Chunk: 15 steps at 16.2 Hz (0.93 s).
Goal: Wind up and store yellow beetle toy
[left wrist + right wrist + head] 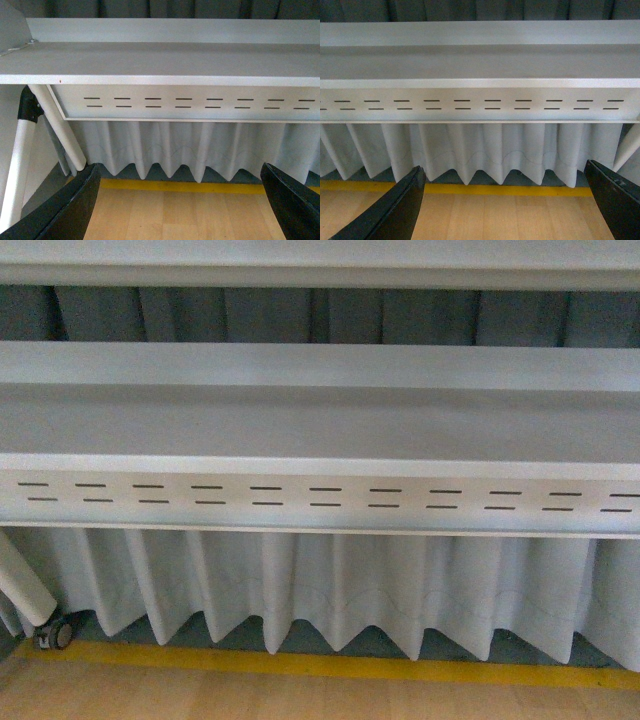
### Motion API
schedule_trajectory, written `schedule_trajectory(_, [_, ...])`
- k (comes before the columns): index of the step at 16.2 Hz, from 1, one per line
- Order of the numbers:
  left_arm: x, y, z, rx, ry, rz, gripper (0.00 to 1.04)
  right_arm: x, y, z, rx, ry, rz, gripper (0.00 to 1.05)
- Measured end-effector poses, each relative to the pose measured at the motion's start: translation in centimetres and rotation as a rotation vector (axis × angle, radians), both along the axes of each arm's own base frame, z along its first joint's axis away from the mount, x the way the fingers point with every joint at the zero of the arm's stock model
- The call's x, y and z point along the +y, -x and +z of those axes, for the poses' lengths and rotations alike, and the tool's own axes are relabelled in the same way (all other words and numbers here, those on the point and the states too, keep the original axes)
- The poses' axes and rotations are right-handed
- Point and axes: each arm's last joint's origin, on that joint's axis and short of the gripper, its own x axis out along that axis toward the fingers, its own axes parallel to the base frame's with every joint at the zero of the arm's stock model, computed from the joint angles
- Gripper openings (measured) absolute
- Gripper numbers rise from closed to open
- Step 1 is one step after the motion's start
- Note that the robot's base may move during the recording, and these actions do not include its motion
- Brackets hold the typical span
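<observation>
Only the fingers of the robot show, and only in the wrist views. The left end effector (180, 205) has two broad black fingers (70, 210) with a dull matte surface, tapering toward blunt tips. The right end effector (505, 202) looks alike: black fingers (395, 210), one with a few small specks.

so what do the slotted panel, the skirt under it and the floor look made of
The slotted panel looks like painted sheet metal: flat, pale matte, with neatly punched paired slots. The skirt is probably light fabric, hanging in soft pleats with a stitched line across. The floor looks like pale wood or laminate, with faint plank seams in the wrist views and a yellow stripe, likely tape or paint.
</observation>
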Motion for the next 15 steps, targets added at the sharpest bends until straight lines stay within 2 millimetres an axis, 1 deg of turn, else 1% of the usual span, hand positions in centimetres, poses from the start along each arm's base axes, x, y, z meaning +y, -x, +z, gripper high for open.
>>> schedule_trajectory(15, [0.0,0.0,0.0,0.0,0.0,0.0,0.98,0.0,0.0,0.0,0.0,0.0,0.0,0.98])
